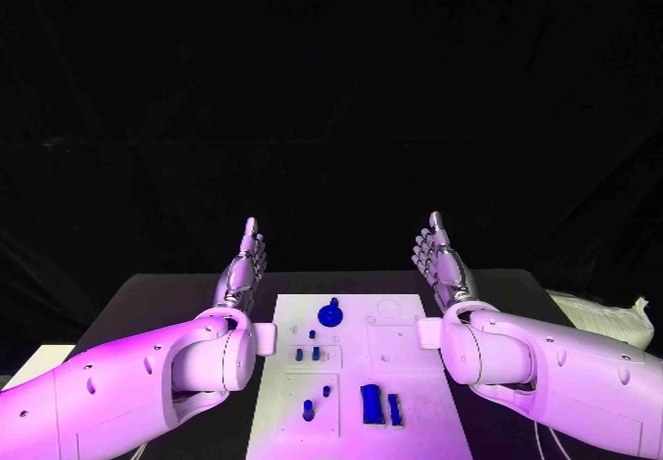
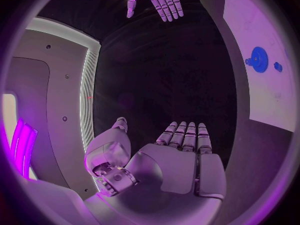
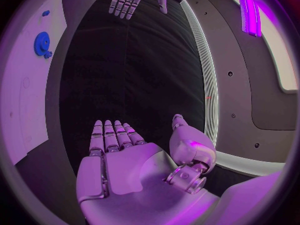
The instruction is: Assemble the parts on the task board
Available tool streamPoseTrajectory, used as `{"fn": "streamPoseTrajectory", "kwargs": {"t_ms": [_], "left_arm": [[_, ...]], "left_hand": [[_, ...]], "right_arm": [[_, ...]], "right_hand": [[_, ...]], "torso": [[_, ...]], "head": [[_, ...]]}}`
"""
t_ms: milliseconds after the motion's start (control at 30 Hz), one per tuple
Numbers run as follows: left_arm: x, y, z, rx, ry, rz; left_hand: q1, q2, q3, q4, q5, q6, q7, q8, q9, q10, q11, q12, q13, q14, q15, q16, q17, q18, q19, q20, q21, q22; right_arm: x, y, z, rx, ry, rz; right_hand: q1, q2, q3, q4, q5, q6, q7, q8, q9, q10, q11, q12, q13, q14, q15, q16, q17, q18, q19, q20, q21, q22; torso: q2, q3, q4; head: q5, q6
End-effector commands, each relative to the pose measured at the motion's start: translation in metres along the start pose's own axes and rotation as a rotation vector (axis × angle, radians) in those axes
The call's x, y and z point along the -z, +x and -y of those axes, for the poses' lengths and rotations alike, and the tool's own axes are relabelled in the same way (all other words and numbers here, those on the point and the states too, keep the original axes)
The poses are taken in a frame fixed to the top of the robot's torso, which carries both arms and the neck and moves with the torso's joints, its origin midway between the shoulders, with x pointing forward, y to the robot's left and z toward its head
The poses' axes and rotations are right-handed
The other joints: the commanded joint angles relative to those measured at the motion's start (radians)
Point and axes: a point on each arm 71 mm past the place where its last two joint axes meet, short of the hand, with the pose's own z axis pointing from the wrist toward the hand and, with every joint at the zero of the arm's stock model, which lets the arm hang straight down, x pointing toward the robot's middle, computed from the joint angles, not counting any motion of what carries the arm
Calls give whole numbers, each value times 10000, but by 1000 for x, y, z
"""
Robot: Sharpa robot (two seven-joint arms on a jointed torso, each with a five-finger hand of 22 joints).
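While both hands hover flat with fingers straight, holding nothing, the left hand (image 1: 242, 270) and right hand (image 1: 441, 261) flank the white board (image 1: 400, 369). Small blue parts lie on it: a round gear (image 1: 331, 313) and a block (image 1: 371, 402). They look light, rigid and smooth; pinch them by their sides.

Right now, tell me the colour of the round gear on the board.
Blue. The gear shows best in the left wrist view.
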Motion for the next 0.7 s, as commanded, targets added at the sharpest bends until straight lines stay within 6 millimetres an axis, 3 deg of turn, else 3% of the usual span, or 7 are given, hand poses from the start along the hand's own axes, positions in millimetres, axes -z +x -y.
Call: {"fn": "streamPoseTrajectory", "kwargs": {"t_ms": [33,67,100,133,167,233,700], "left_arm": [[0,1,3,-76,282,-23],[0,1,3,-76,282,-23],[0,1,3,-76,282,-23],[0,1,3,-76,282,-23],[0,1,3,-76,282,-23],[0,1,3,-76,282,-23],[0,1,3,-76,282,-23]], "left_hand": [[-525,6,-162,-1,-66,-387,-12,-68,-14,-452,2,-57,-12,-419,1,-66,-14,-149,-1056,2,-62,-179],[-675,6,-162,-1,-66,-522,-12,-68,-14,-582,2,-57,-12,-538,1,-66,-14,-149,-1056,2,-62,-179],[-854,6,-162,-1,-66,-1246,-12,-68,-14,-1339,2,-57,-12,-1260,1,-66,-14,-149,-1056,2,-62,-179],[-1661,6,-162,-1,-66,-1246,-12,-68,-14,-1339,2,-57,-12,-1260,1,-66,-14,-149,-1056,2,-62,-179],[-1661,6,-162,-1,-66,-1246,-12,-68,-14,-1339,2,-57,-12,-1260,1,-66,-14,-149,-1056,2,-62,-179],[-1661,6,-162,-1,-66,-1246,-12,-68,-14,-1339,2,-57,-12,-1260,1,-66,-14,-149,-1056,2,-62,-179],[-1661,6,-162,-1,-66,-1246,-12,-68,-14,-1339,2,-57,-12,-1260,1,-66,-14,-149,-1056,2,-62,-179]], "right_arm": [[0,1,-2,7,-193,-27],[0,1,-2,7,-193,-27],[0,1,-2,7,-193,-27],[0,1,-2,7,-193,-27],[0,1,-2,7,-193,-27],[0,1,-2,7,-193,-27],[0,1,-2,7,-193,-27]], "right_hand": [[-619,-2,-68,3,-52,-415,-1,-33,-11,-466,1,-66,-16,-497,3,-61,-13,-215,-464,-17,-39,-28],[-646,-2,-68,3,-52,-441,-1,-33,-11,-500,1,-66,-16,-525,3,-61,-13,-215,-485,-17,-39,-28],[-701,-2,-68,3,-52,-453,-1,-33,-11,-526,1,-66,-16,-573,3,-61,-13,-215,-527,-17,-39,-28],[-732,-2,-68,3,-52,-484,-1,-33,-11,-556,1,-66,-16,-598,3,-61,-13,-215,-547,-17,-39,-28],[-885,-2,-68,3,-52,-1245,-1,-33,-11,-671,1,-66,-16,-725,3,-61,-13,-215,-659,-17,-39,-28],[-1857,-2,-68,3,-52,-1245,-1,-33,-11,-1424,1,-66,-16,-1504,3,-61,-13,-215,-1377,-17,-39,-28],[-1857,-2,-68,3,-52,-1245,-1,-33,-11,-1424,1,-66,-16,-1504,3,-61,-13,-215,-1377,-17,-39,-28]], "torso": [[0,0,0],[0,0,0],[0,0,0],[0,0,0],[0,0,0],[0,0,0],[0,0,0]], "head": [[3,0],[3,0],[3,0],[3,0],[3,0],[3,0],[3,0]]}}
